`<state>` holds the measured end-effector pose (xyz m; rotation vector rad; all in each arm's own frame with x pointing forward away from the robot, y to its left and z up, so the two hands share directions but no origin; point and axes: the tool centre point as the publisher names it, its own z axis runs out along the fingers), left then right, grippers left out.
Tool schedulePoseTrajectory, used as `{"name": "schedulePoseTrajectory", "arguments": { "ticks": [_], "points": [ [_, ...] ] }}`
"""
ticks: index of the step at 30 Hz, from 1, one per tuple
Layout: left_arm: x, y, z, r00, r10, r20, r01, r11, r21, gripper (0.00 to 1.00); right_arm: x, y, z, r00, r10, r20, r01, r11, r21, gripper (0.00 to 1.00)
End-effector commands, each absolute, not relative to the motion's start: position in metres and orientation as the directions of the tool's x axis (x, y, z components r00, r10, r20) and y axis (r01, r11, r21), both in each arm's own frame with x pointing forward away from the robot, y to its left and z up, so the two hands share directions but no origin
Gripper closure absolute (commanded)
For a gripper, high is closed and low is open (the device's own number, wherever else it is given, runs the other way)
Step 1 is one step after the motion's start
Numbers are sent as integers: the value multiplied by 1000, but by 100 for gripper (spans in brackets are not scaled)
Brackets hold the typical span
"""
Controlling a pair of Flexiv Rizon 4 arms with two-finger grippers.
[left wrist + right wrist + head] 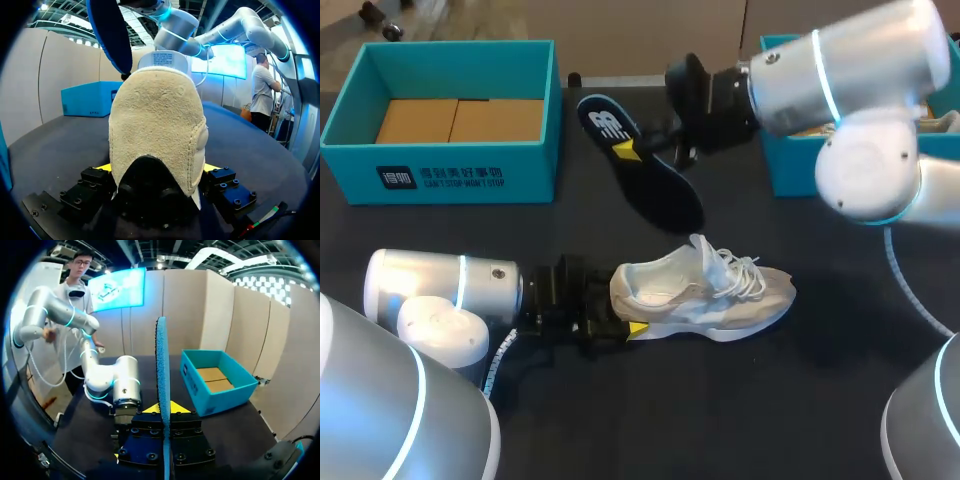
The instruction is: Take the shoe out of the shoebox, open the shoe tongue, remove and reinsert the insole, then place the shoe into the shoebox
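Note:
A white and beige shoe (705, 295) lies on its sole on the dark table, toe to the right. My left gripper (620, 322) is shut on its heel; in the left wrist view the heel (157, 115) fills the gap between the yellow tips of the gripper (156, 170). My right gripper (638, 150) is shut on a dark blue insole (655, 185), held in the air behind the shoe. In the right wrist view the insole (161, 365) stands edge-on between the fingers of that gripper (164, 409). The insole (110, 35) also hangs above the heel in the left wrist view.
An open teal shoebox (440, 165) with a brown cardboard floor stands at the back left; it also shows in the right wrist view (197, 390). A second teal box (790, 150) stands at the back right behind my right arm.

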<state>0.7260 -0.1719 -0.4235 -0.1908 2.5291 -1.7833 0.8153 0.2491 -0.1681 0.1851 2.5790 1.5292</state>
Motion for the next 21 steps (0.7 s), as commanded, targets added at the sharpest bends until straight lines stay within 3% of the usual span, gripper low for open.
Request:
{"name": "schedulePoseTrajectory", "arguments": {
  "ticks": [1, 9, 16, 21],
  "points": [
    [725, -172, -425, -991, -126, 36, -76, 331, -941, 100, 811, 250, -170, -942, 309, -128, 37, 477, 878, 100],
    [725, -172, -425, -991, -126, 36, -76, 331, -941, 100, 822, 258, -154, -946, 295, -133, 6, 426, 905, 100],
    [725, -172, -425, -991, -126, 36, -76, 331, -941, 100, 835, 264, -111, -980, 193, -51, 13, 316, 949, 100],
    [725, -172, -425, -991, -126, 36, -76, 331, -941, 100, 832, 265, -84, -994, 92, 65, 88, 268, 959, 100]
  ]
}}
